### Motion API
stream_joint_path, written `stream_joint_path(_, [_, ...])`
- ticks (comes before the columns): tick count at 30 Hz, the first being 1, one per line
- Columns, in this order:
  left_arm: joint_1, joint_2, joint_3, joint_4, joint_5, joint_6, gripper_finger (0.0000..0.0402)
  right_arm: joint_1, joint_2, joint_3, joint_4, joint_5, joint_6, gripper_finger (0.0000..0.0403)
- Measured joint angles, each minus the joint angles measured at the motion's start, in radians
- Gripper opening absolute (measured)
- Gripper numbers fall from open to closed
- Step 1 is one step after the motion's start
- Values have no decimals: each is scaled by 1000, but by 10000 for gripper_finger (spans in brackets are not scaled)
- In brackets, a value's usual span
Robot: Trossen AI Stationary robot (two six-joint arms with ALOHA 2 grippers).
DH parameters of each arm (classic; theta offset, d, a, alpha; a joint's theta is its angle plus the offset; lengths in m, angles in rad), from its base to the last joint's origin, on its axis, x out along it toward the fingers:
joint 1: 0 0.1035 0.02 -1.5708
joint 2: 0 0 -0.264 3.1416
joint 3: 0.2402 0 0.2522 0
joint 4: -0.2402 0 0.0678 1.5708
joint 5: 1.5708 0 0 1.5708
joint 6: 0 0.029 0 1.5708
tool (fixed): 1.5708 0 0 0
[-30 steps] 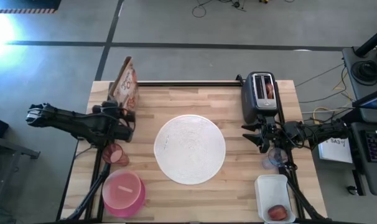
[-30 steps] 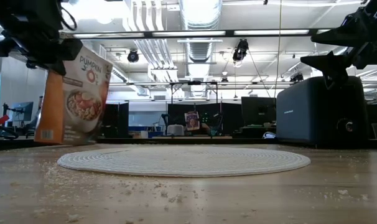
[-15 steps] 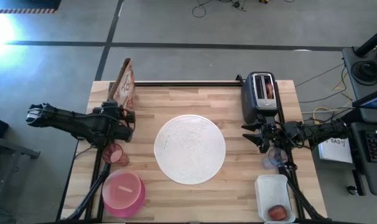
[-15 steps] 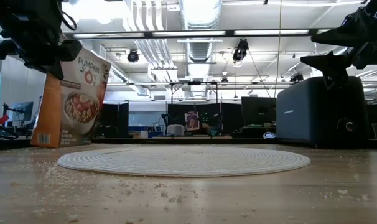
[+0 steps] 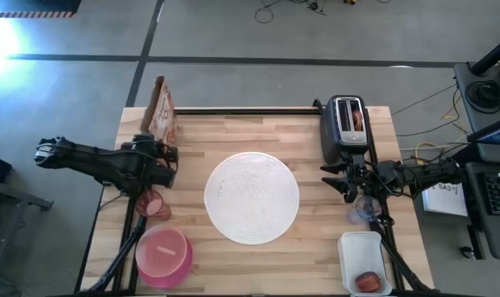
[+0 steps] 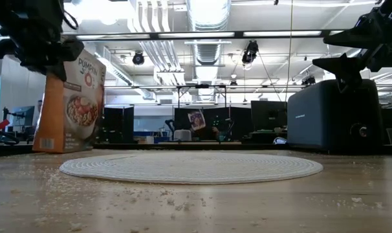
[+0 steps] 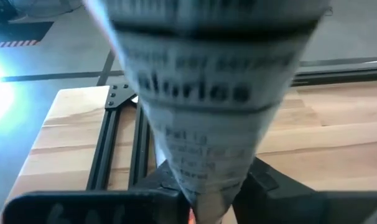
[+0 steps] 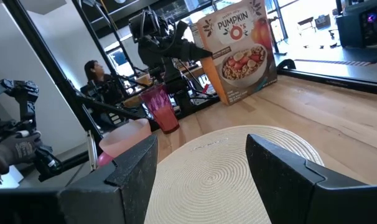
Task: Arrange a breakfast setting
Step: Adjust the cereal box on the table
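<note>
Breakfast setting: left tool pinches the standing cereal box top on the tabletop; next, let go and lift. Right tool waits, fingers apart.

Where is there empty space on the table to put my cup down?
Bare wood lies between the cereal box and toaster, and between the pink bowl and white tub. Both side edges are crowded.

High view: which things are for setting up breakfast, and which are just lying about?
For breakfast: round white woven mat, magenta bowl, pink tumbler, clear cup, small red fruit, cereal box.
Just lying about: toaster, white tub.
</note>
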Motion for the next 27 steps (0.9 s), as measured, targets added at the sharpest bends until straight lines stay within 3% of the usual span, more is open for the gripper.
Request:
stream_joint_path(6, [0,-1,90,-48,29,56,103,0,0,0,0,0,0,233])
stream_joint_path(13, [0,-2,174,-92,74,134,112,0,0,0,0,0,0,233])
stream_joint_path(19, [0,26,96,-84,115,66,112,0,0,0,0,0,0,233])
stream_joint_path(27, [-5,30,9,-55,84,-39,112,0,0,0,0,0,0,233])
